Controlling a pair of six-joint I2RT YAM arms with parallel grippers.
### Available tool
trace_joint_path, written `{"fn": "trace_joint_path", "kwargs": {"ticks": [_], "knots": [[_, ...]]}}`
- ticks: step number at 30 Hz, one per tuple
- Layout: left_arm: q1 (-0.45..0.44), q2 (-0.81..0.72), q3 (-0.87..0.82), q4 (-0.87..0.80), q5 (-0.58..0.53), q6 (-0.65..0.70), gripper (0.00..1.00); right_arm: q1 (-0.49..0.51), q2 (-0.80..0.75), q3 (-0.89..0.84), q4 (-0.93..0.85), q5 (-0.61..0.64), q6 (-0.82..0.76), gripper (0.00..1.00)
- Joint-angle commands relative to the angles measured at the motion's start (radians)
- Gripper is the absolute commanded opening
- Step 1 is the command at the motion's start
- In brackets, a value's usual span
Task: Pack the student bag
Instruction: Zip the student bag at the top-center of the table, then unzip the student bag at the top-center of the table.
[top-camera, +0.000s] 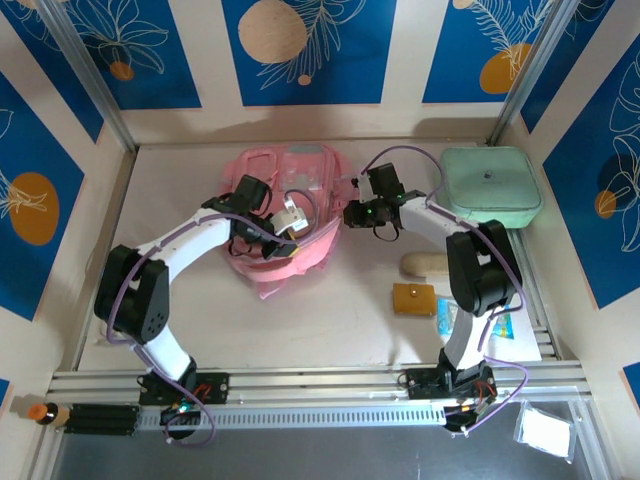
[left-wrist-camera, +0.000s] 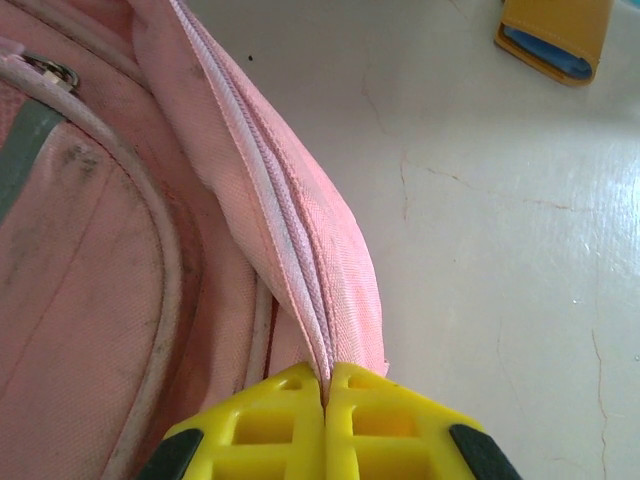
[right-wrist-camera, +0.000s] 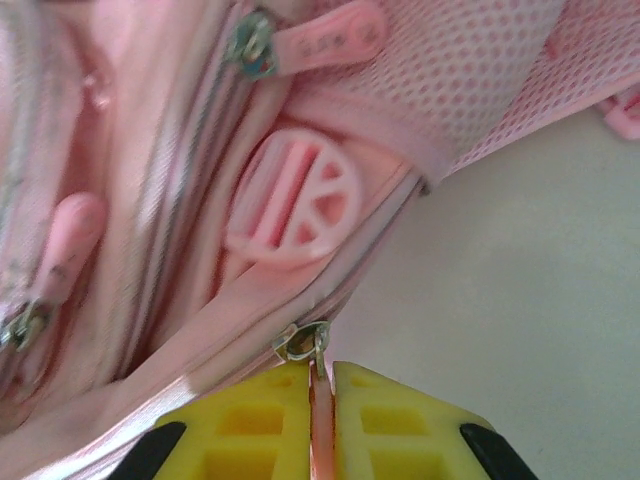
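The pink student bag (top-camera: 290, 175) lies at the back middle of the table, between my two grippers. My left gripper (top-camera: 288, 243) is at its near edge, and in the left wrist view this gripper (left-wrist-camera: 325, 375) is shut on the bag's pink zipper edge (left-wrist-camera: 290, 230), which rises taut from the yellow fingertips. My right gripper (top-camera: 350, 215) is at the bag's right side. Seen from the right wrist, it (right-wrist-camera: 322, 368) is shut on a pink zipper pull, with the metal slider (right-wrist-camera: 303, 340) just above the fingertips. A round pink plastic piece (right-wrist-camera: 292, 195) sits beyond the slider.
A mint-green case (top-camera: 490, 185) stands at the back right. In front of it lie a beige oblong thing (top-camera: 425, 265), a yellow-brown pouch (top-camera: 414, 298) and a blue-white packet (top-camera: 480, 322). The pouch (left-wrist-camera: 555, 40) also shows on bare table right of the bag.
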Motion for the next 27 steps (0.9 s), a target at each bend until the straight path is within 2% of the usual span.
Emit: {"fn": "trace_joint_path", "kwargs": {"ticks": [1, 6, 8, 12, 14, 16, 19, 24, 27], "knots": [[0.014, -0.04, -0.018, -0.074, 0.024, 0.039, 0.0, -0.033, 0.046, 0.075, -0.008, 0.006, -0.024, 0.13], [0.014, -0.054, -0.035, -0.065, 0.025, 0.038, 0.0, -0.054, 0.109, 0.169, -0.049, 0.024, 0.017, 0.17], [0.014, -0.055, -0.037, -0.061, 0.037, 0.033, 0.0, -0.053, 0.108, 0.193, -0.066, 0.048, 0.046, 0.25], [0.014, -0.065, -0.043, -0.033, 0.045, 0.014, 0.01, -0.037, 0.036, 0.164, -0.069, 0.017, 0.077, 0.48], [0.014, -0.077, -0.043, -0.017, 0.034, -0.002, 0.13, -0.034, -0.025, 0.12, -0.061, -0.013, 0.104, 0.55], [0.014, -0.097, -0.044, 0.001, 0.004, -0.02, 0.31, -0.033, -0.106, 0.052, -0.045, -0.042, 0.147, 0.62], [0.014, -0.132, -0.045, 0.038, -0.073, -0.049, 0.45, -0.027, -0.204, -0.036, -0.027, -0.082, 0.244, 0.66], [0.014, -0.16, -0.08, 0.152, -0.227, -0.065, 0.57, 0.02, -0.275, -0.135, 0.003, -0.142, 0.424, 0.67], [0.012, -0.141, -0.093, 0.179, -0.251, -0.027, 0.59, 0.068, -0.266, -0.16, 0.045, -0.194, 0.514, 0.66]]}}
